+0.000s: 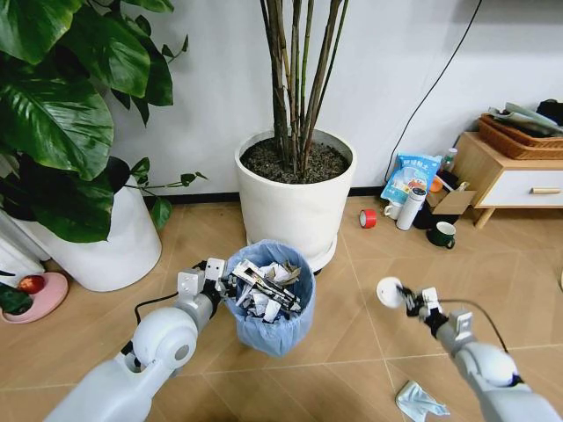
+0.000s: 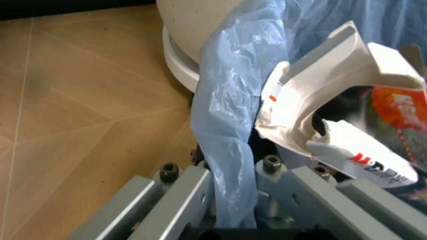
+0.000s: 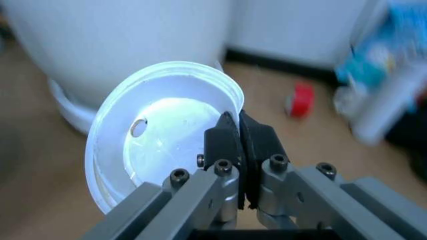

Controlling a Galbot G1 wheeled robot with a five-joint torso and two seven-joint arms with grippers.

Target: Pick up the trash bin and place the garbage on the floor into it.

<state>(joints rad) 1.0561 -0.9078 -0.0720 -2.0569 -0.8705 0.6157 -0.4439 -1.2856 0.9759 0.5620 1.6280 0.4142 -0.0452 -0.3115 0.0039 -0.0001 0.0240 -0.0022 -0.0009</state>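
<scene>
The small round trash bin lined with a crinkly light-blue plastic bag point(image 1: 268, 303) is held above the tan herringbone wood-look tile floor point(image 1: 352, 290) just in front of the big white plant pot with thin bare stems point(image 1: 295, 198), and it is already heaped with crumpled white paper and printed wrappers point(image 1: 264, 288). The left gripper point(image 1: 204, 280) is at the bin's left rim, and the left wrist view shows its jaws closed narrowly on a fold of the blue liner point(image 2: 227, 150) with the bin edge between them. The right gripper point(image 1: 409, 299) is off to the bin's right, above the floor, its jaws pinched tight on the edge of a white round plastic disc with a small hole in it point(image 3: 160, 130). A pale teal tissue point(image 1: 418, 400) lies on the floor close to the right arm, not yet collected. The likely trouble lies in the disc's hold: it is gripped only at its rim, so a quick swing toward the bin could twist it out of the jaws and drop it short. The bin is also nearly full, so the disc could land on the piled paper and slide off over the edge. If the left gripper has mostly liner and little rim, a further lift or tilt could pull the bag loose and spill the load. The red tape roll point(image 1: 368, 218) and dark green mug point(image 1: 442, 235) by the wall are well clear.
</scene>
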